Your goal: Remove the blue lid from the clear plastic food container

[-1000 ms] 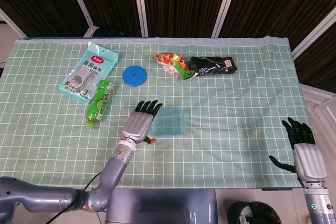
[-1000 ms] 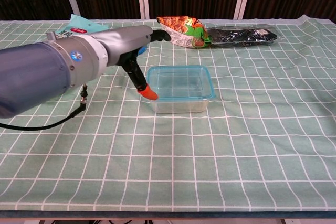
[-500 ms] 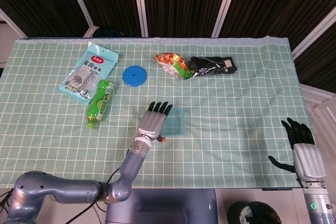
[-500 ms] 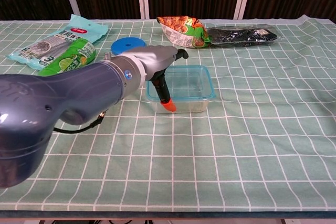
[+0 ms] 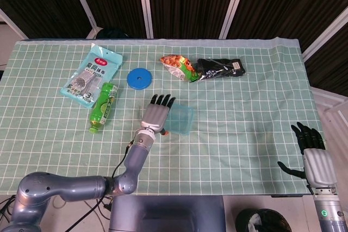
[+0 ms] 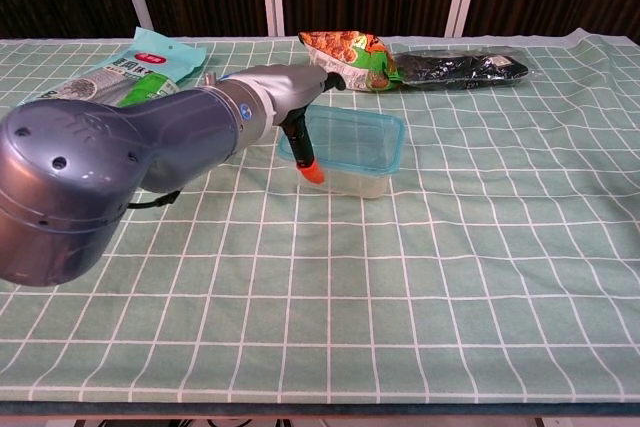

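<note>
Now the left hand (image 5: 157, 116), near the middle of the frame, lies flat with its fingers straight over the left edge of the clear food container (image 5: 179, 120), which carries its blue lid (image 6: 352, 134) and looks tilted. At the lower right, the right hand (image 5: 314, 156) hangs empty beside the table (image 5: 250, 134), fingers apart. I think the light container can slide or tip instead of the lid opening, because nothing holds it down.

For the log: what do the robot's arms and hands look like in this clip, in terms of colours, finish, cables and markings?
The left arm has a glossy blue-grey metallic shell with small dark screw holes and a thin black cable trailing beside it. The left hand has a silver-grey back, black fingers and an orange-tipped thumb. The right hand matches it: grey back, black fingers, with a small green light lower on the wrist.
</note>
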